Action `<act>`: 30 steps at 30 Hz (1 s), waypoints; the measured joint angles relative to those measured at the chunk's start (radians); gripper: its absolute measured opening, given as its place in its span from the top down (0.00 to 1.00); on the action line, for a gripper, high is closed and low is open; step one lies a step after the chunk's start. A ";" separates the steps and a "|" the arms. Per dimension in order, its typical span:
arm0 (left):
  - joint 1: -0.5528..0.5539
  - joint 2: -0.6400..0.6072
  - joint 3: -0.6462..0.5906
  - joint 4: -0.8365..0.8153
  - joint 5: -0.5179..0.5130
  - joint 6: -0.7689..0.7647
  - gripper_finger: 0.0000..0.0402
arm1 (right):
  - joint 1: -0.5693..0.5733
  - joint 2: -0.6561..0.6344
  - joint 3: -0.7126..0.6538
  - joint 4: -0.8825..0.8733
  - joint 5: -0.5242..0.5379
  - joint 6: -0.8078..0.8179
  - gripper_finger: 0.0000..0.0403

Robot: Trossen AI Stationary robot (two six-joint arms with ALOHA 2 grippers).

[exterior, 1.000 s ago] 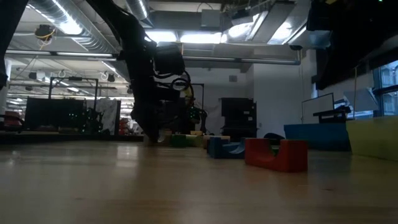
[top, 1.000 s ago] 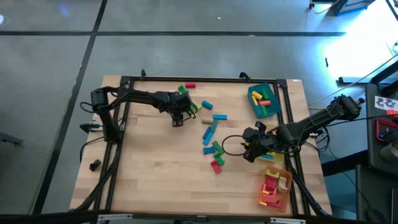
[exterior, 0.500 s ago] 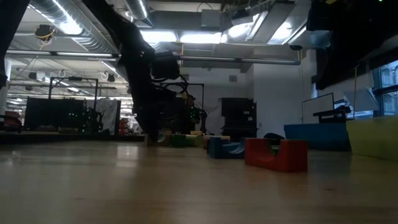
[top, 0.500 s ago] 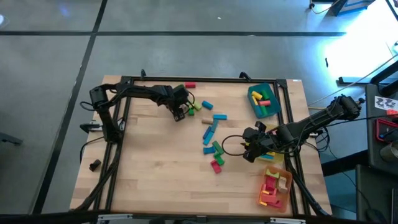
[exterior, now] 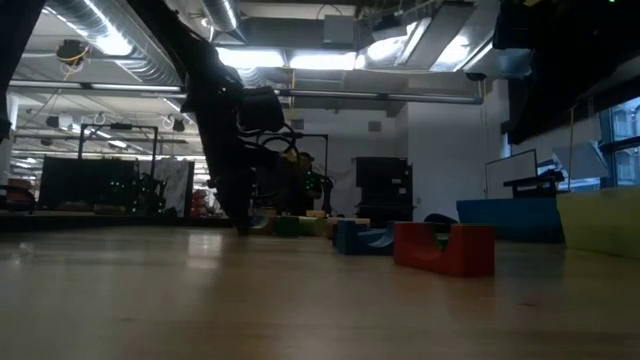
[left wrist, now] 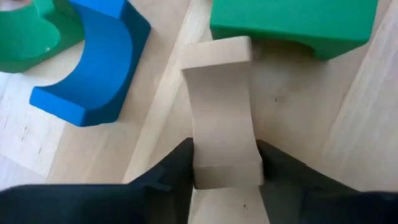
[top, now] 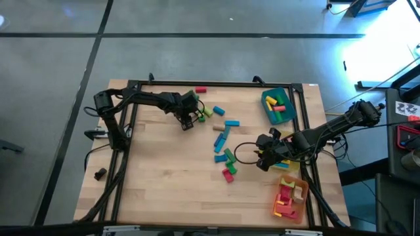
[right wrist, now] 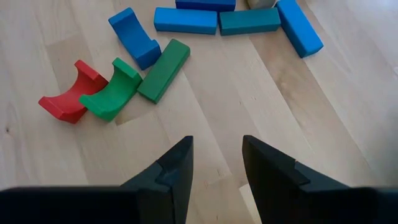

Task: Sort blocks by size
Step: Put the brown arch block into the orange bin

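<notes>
The blocks lie loose in mid-table (top: 223,141), with a few more at the far left (top: 207,111). My left gripper (top: 188,120) stands low over that far-left group, shut on a plain wood block with hollowed sides (left wrist: 222,112). That block lies between a blue arch (left wrist: 93,68) and a green block (left wrist: 292,25). My right gripper (top: 262,160) hangs open above the table at the right, with nothing between its fingers (right wrist: 217,168). It looks on red and green arches (right wrist: 93,93) and blue bars (right wrist: 236,18). My left gripper pinches the near end (left wrist: 227,171) of the plain wood block between its two fingers, one on each long side. The fingers come steeply from above, and the block runs on past them. It lies flat on the table, its far end by the green block.
A teal tray (top: 277,106) with several blocks stands at the far right, and an orange tray (top: 291,198) with red and yellow pieces at the near right. A dark frame (top: 216,84) runs round the table. In the low view a red block (exterior: 445,248) stands nearest.
My left gripper has gone a short way toward the table's far edge, onto the far-left group of blocks, and has rolled a little about its own line. My right arm has kept still.
</notes>
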 joint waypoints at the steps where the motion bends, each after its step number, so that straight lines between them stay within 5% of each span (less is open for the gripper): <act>1: 0.000 0.000 0.002 0.003 -0.002 0.001 0.70 | 0.000 0.000 0.000 0.000 0.000 0.000 0.65; 8: -0.027 -0.002 0.040 0.004 0.029 -0.018 0.70 | 0.000 0.002 0.000 0.008 0.034 -0.066 0.65; 17: -0.105 -0.098 0.087 0.029 0.295 -0.107 0.70 | 0.000 0.052 0.000 0.182 0.044 -0.375 0.65; 24: -0.232 -0.117 0.088 0.204 0.548 -0.233 0.70 | 0.002 0.073 0.000 0.270 0.051 -0.493 0.65; 30: -0.369 -0.115 0.088 0.340 0.594 -0.263 0.70 | 0.015 0.073 0.000 0.425 0.122 -0.696 0.65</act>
